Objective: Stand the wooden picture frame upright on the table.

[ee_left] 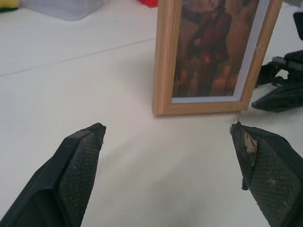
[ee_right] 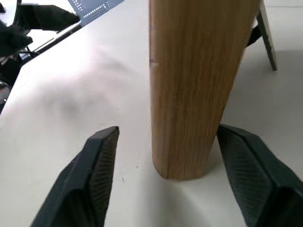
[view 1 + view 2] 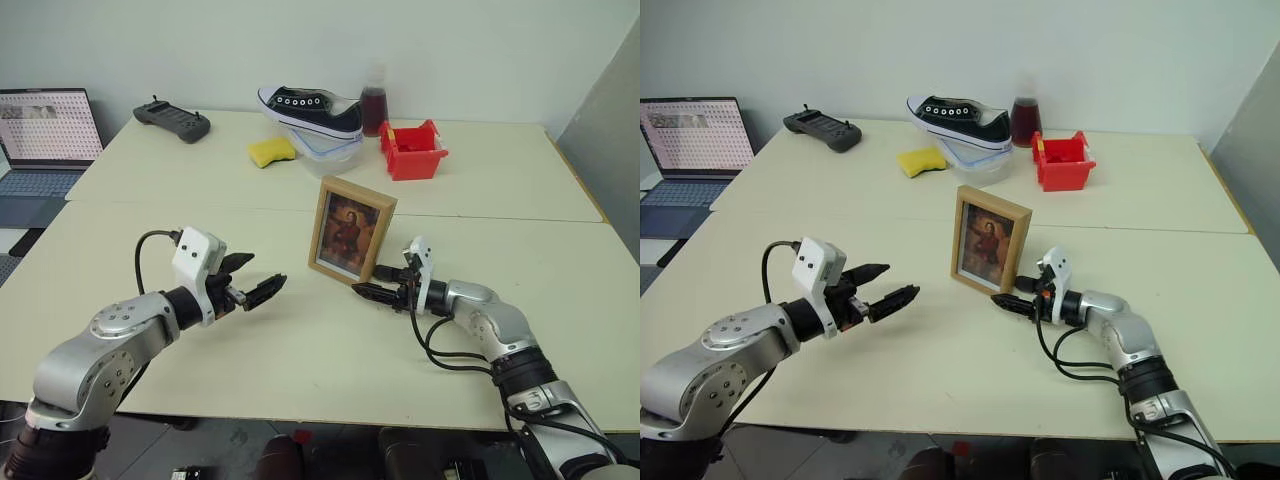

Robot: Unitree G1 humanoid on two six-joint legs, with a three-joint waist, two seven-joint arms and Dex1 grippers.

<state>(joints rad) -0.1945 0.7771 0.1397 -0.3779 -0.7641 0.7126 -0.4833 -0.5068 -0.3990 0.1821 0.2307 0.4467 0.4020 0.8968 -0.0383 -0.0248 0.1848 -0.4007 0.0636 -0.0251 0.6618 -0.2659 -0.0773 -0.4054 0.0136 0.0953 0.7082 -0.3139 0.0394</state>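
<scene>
Head view, frame: the wooden picture frame (image 3: pixel 351 230) stands upright mid-worktop (image 3: pixel 300 360), portrait facing near.
Head view, left hand (image 3: pixel 256 279): fingers spread, holding nothing, well left of the frame.
Head view, right hand (image 3: pixel 372 293): low by the frame's near right corner.
Left wrist view: both fingers (image 1: pixel 75 165) wide apart, the frame's front beyond them.
Right wrist view: fingers (image 2: pixel 99 161) parted either side of the frame's edge (image 2: pixel 189 94), one finger's contact unclear, the stand propped behind.

Light-wood rectangular picture frame (image 3: pixel 351 229) with a dark reddish portrait; pale cream counter (image 3: pixel 300 350); black-and-white canvas shoe (image 3: pixel 312 110); red plastic bin (image 3: pixel 412 149); yellow sponge (image 3: pixel 272 151).
</scene>
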